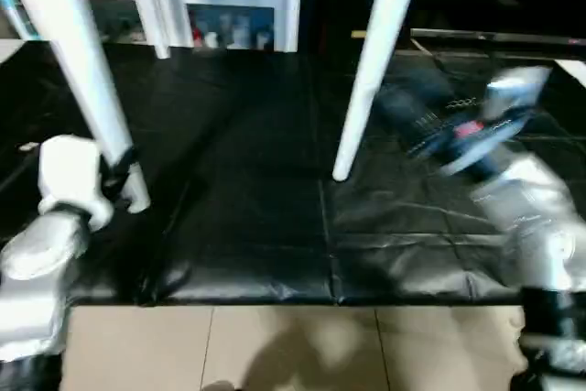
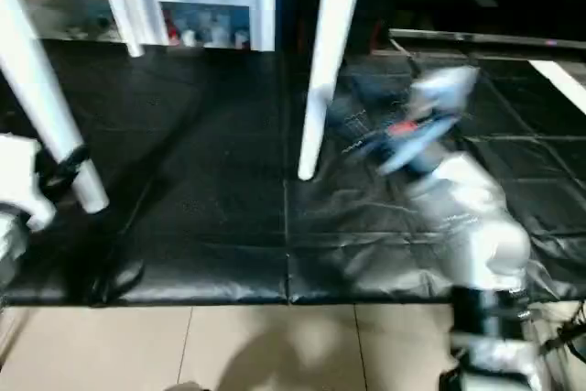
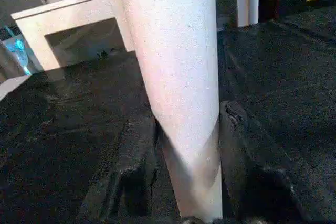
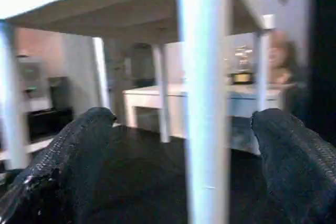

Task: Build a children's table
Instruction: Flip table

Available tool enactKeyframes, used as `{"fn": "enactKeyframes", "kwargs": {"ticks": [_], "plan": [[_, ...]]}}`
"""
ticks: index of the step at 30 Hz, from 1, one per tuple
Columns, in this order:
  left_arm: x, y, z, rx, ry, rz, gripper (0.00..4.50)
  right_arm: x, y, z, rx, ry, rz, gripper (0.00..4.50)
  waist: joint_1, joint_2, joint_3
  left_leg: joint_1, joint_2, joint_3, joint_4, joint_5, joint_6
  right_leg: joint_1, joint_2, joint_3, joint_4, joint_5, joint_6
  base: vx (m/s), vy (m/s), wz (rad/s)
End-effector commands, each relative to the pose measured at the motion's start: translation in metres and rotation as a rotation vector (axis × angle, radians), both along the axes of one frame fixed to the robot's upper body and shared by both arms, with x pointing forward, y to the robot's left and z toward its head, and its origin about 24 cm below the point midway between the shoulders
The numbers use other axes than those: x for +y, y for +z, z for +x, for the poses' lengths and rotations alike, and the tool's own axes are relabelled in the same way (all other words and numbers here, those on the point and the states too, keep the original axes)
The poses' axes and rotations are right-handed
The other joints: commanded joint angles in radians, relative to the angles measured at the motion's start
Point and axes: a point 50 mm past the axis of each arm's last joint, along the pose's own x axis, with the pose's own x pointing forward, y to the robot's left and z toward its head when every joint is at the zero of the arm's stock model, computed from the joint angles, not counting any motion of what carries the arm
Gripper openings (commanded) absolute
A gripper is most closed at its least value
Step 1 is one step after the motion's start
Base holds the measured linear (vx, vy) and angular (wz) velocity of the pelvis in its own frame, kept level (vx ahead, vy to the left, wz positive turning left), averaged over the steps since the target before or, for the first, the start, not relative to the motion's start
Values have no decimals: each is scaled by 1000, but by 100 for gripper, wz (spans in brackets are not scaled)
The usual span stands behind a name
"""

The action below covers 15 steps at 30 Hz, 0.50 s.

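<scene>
Four table legs [image 1: 371, 61], left hand [image 1: 117, 176] gripping one

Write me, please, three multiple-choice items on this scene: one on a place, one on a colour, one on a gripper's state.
1. Where is the left gripper?
A. around a leg, near its foot
B. flat on the mat
C. on the cabinet

2. What colour is the mat?
A. red
B. black
C. white

3. How is the right gripper?
A. clamped on a leg
B. open, a leg beyond its fingertips
C. holding a screw

Key: 1 A, black fingers flank the left leg; 2 B, a dark sheet lies under the legs; 3 B, wide gaps show either side of the near leg.
</scene>
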Motion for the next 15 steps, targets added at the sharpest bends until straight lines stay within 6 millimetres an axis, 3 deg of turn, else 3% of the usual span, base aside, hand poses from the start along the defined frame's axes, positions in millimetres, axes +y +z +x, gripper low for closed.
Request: {"fn": "enactKeyframes", "kwargs": {"ticks": [1,3,5,7,12,13,15], "plan": [[5,-6,-7,46,-6,49,154,-4,0,6,1,-36,-14,450,2,4,-56,18,35,-14,-79,-241,-5,44,-70,54,-77,-242,-133,0,0,0],[5,-8,-8,50,-6,51,154,-4,-2,8,5,-29,-23,450,-1,5,-55,16,35,-15,-79,-242,-2,44,-69,54,-78,-247,-134,0,0,0],[7,-10,-12,59,-24,58,154,8,-7,12,16,85,-53,450,-4,2,-55,15,36,-16,-78,-242,9,45,-68,54,-75,-230,-143,0,0,0],[7,-11,-14,64,-31,62,154,14,-11,19,28,119,-72,450,-6,5,-57,21,38,-14,-77,-244,12,41,-67,54,-74,-216,-157,0,0,0],[7,-12,-14,70,-53,75,154,25,-13,51,70,107,-73,450,-9,8,-59,23,38,-12,-73,-243,7,39,-68,54,-66,-174,-208,0,0,0],[6,-12,-15,72,-59,78,154,27,-14,58,85,73,-88,450,-5,3,-59,22,40,-12,-73,-226,10,41,-69,54,-62,-150,-211,0,0,0],[4,-12,-16,74,-71,82,154,28,-15,70,116,-11,-119,450,-1,4,-61,23,38,-11,-72,-205,6,40,-68,52,-57,-131,-228,0,0,0]]}}
